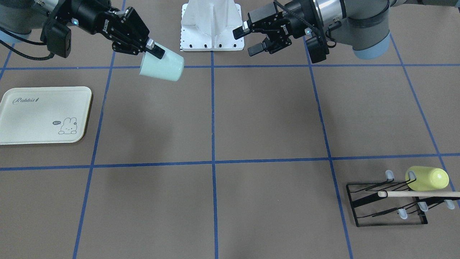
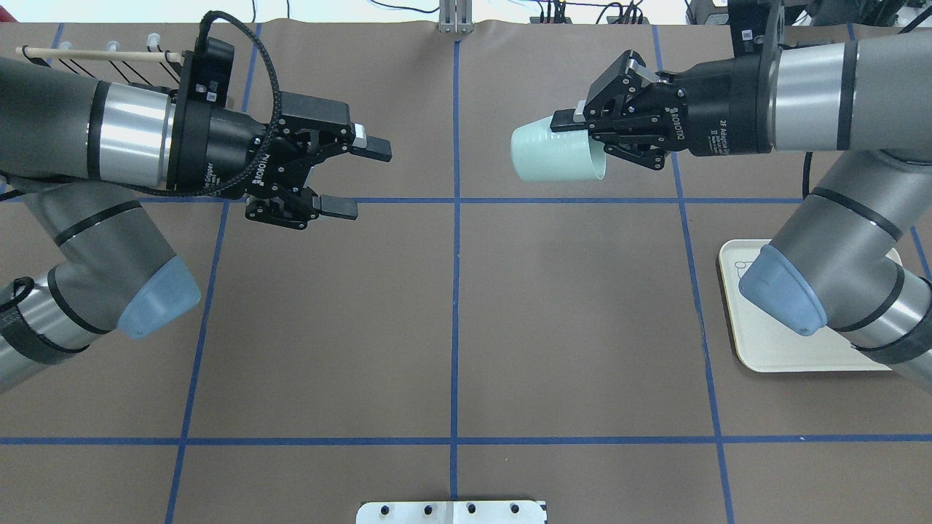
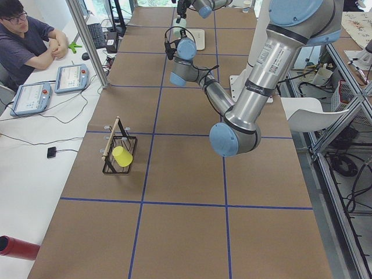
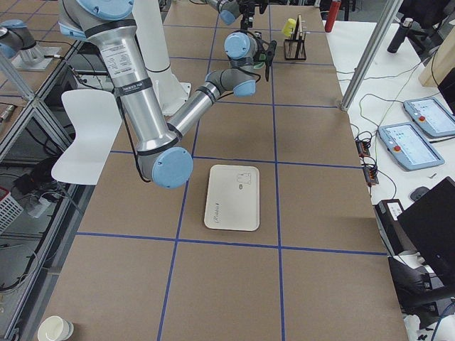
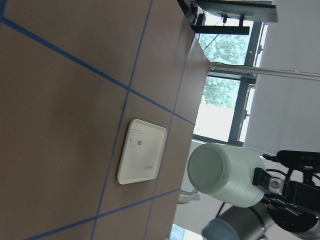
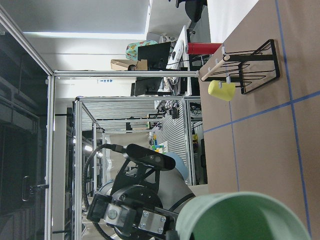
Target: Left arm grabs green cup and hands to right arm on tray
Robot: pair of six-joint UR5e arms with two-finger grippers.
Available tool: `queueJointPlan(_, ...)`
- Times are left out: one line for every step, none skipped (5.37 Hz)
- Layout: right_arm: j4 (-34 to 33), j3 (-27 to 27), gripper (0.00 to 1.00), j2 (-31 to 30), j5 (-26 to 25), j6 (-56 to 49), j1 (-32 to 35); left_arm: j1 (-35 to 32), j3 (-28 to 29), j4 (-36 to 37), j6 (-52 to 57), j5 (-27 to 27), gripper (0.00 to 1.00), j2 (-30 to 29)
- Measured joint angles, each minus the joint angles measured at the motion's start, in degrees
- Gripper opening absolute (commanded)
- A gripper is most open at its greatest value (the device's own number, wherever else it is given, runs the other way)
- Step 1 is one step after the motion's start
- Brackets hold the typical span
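Observation:
The pale mint-green cup point(image 1: 163, 65) lies on its side in the air, held at its rim by my right gripper point(image 1: 153, 49), which is shut on it. In the overhead view the cup point(image 2: 555, 154) hangs off the right gripper point(image 2: 582, 135) with its base towards the left arm. My left gripper point(image 2: 360, 179) is open and empty, a gap away from the cup, and it also shows in the front view point(image 1: 246, 41). The cream "Rabbit" tray point(image 1: 43, 115) lies flat and empty, partly under the right arm in the overhead view point(image 2: 764, 349). The left wrist view shows the cup's base point(image 5: 225, 175) and the tray point(image 5: 141, 157).
A yellow-green cup point(image 1: 427, 178) hangs on a black wire rack point(image 1: 388, 207) with a wooden handle, at the table's far corner on my left side. The white robot base point(image 1: 212, 25) stands between the arms. A person sits at a side desk point(image 3: 29, 40).

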Motion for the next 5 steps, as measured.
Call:
queueJointPlan(-9.0, 0.1, 0.0, -0.1, 0.1, -6.9, 0.3, -1.8, -0.3, 9.7, 9.1, -0.9, 1.0, 0.2)
queueJointPlan(-16.6, 0.4, 0.0, -0.2, -0.1, -13.1, 0.7, -3.3, -0.7, 18.2, 18.0, -1.0, 1.0, 0.6)
queueJointPlan(-22.9, 1.3, 0.0, -1.0, -0.7, -18.4, 1.4, -4.6, -1.6, 25.4, 26.6, -0.9, 1.0, 2.1)
queueJointPlan(-27.8, 2.7, 0.0, -3.2, -1.9, -24.0, 2.0, -6.1, -2.7, 31.4, 35.9, -0.8, 1.0, 5.0)
queueJointPlan(-31.4, 3.9, 0.0, -5.9, -3.0, -30.5, 2.4, -8.4, -3.2, 37.2, 47.2, -0.6, 1.0, 8.1)
